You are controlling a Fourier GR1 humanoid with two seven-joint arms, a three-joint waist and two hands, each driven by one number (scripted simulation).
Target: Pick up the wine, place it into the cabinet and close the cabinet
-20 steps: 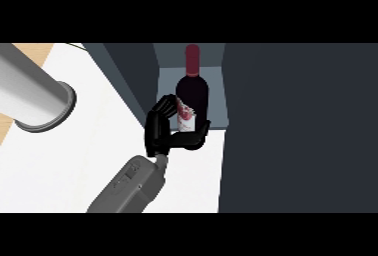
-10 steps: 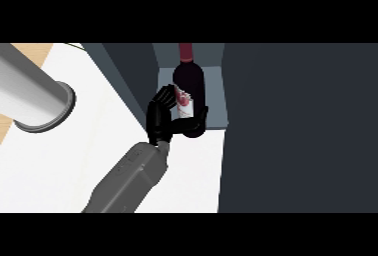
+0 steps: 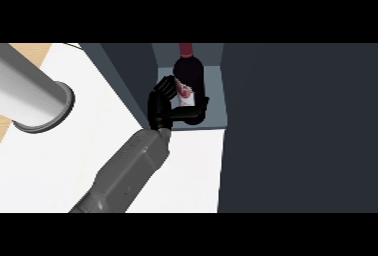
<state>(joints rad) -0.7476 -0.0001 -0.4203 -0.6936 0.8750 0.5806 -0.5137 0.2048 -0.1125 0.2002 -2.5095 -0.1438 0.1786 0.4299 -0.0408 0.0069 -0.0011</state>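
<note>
My hand sits near the centre of my view, my forearm running from it toward seven o'clock. At one o'clock of my hand, held in it, the wine bottle is above the cabinet's floor. The cabinet door fills the view at three o'clock. The counter spreads out at eight o'clock, and a cylinder lies at nine o'clock.
</note>
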